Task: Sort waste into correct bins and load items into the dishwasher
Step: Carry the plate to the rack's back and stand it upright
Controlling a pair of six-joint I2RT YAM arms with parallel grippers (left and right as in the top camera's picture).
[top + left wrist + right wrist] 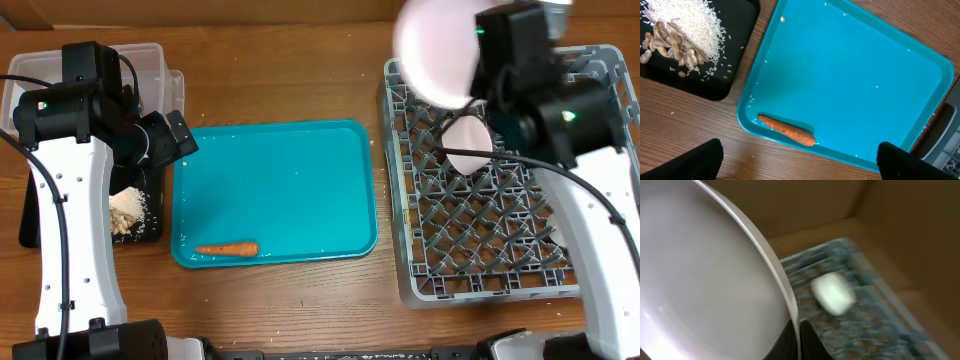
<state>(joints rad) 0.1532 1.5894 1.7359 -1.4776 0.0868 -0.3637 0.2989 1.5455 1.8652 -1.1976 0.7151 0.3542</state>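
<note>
Left wrist view: left gripper [802,162] spread wide, black fingertips [705,160] at both bottom corners, nothing between them, touching nothing. Hovers over wooden table [685,130] at left edge of teal tray [855,75]. In view: small orange carrot [786,130] lying flat in the tray close to its near rim, long axis running roughly along that rim, thin tip left, thick end right. Stray white grains dotted across tray floor. Farther left: black tray [737,55] just beside teal tray, holding rice [690,20] heap with peanut shells [672,47] piled against it; few grains spilled on the wood.

Right wrist view: right gripper [799,342] pinching rim of plate [705,280], one dark finger each side of the edge. Plate white-pink, held on edge, face filling left of frame. Beyond, blurred: grey dish rack [875,320] with white rounded dish [832,292] in it, cup or bowl cannot tell. Brown board-like backdrop behind.

Overhead: plate up in the air over far-left corner of rack, tilted, clear of the lattice. Pale round dish resting on rack floor just below it. Teal tray at table centre, between black tray and rack; carrot at its near-left part, lengthwise left-right. Clear tub [150,60] far left, behind black tray.
</note>
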